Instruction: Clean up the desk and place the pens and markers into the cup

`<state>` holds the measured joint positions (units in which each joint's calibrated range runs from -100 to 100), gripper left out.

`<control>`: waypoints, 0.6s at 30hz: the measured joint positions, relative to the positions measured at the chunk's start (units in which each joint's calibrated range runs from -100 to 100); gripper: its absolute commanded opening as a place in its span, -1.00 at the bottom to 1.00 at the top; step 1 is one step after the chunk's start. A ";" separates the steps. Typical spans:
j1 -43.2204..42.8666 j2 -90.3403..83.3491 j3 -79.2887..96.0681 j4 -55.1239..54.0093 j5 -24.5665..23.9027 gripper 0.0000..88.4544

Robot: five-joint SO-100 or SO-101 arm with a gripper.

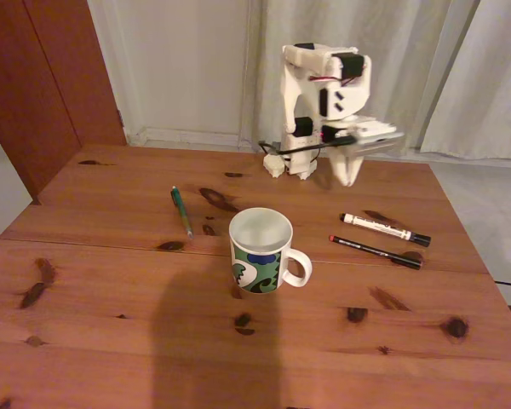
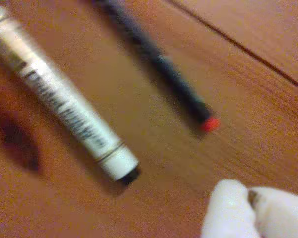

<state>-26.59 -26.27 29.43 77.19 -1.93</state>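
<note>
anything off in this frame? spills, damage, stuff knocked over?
Nothing stands out. The cup stands upright on the desk, with no spill around it. The green pen lies to its left in the fixed view; the white marker and the black pen lie side by side to its right, apart. All three look intact.

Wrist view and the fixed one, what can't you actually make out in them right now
- White marker: its printed lettering is motion-blurred in the wrist view and too small in the fixed view.
- Black pen: its far end is cut off by the wrist view's top edge.
- Gripper: cut by the wrist view's bottom edge and blurred in the fixed view; open or shut is unclear.
- Cup: its bottom is hidden by the rim.
</note>
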 measured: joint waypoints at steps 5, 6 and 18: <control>-5.28 0.00 0.00 0.00 5.86 -0.98; -6.16 0.00 0.00 0.00 6.64 -0.98; -7.92 6.86 0.00 -1.08 7.96 -0.98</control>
<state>-34.51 -19.41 29.43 76.11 6.03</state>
